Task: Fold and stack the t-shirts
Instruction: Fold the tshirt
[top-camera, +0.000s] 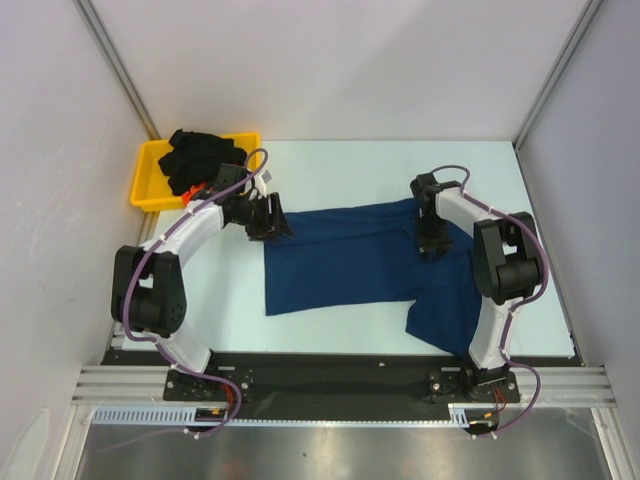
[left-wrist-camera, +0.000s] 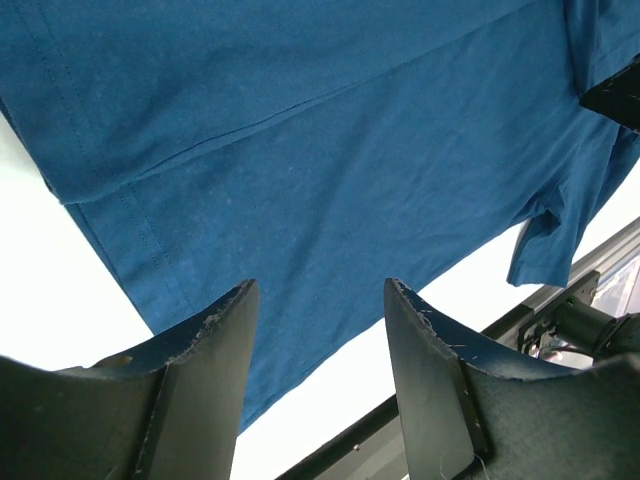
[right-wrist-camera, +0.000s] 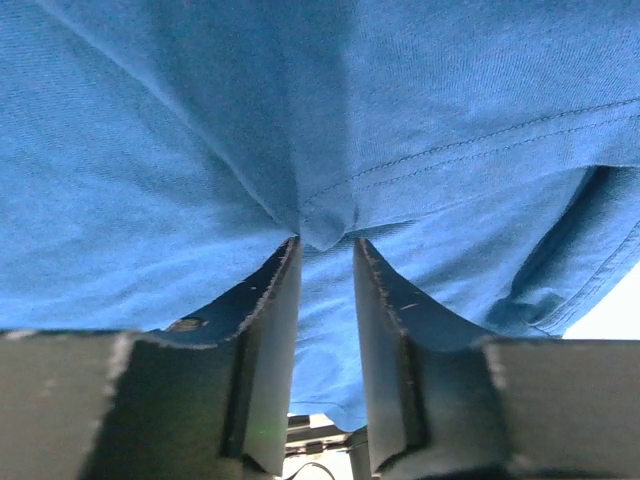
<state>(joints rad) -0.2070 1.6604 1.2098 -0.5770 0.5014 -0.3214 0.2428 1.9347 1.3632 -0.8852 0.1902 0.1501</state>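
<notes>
A navy blue t-shirt (top-camera: 350, 255) lies spread across the middle of the white table, one part hanging down toward the front right. No print shows on it. My left gripper (top-camera: 268, 225) is open and empty just above the shirt's far left corner; in the left wrist view the cloth (left-wrist-camera: 350, 150) lies beyond its gripper (left-wrist-camera: 320, 290). My right gripper (top-camera: 432, 243) is over the shirt's right part. In the right wrist view its gripper (right-wrist-camera: 326, 245) stands narrow, with a puckered fold of the shirt (right-wrist-camera: 200, 150) lying at the tips, not yet pinched.
A yellow tray (top-camera: 150, 180) stands at the far left, holding a heap of black t-shirts (top-camera: 200, 155) with a bit of orange-red cloth (top-camera: 187, 190) showing. White walls enclose the table. A black rail runs along the near edge (top-camera: 330, 370).
</notes>
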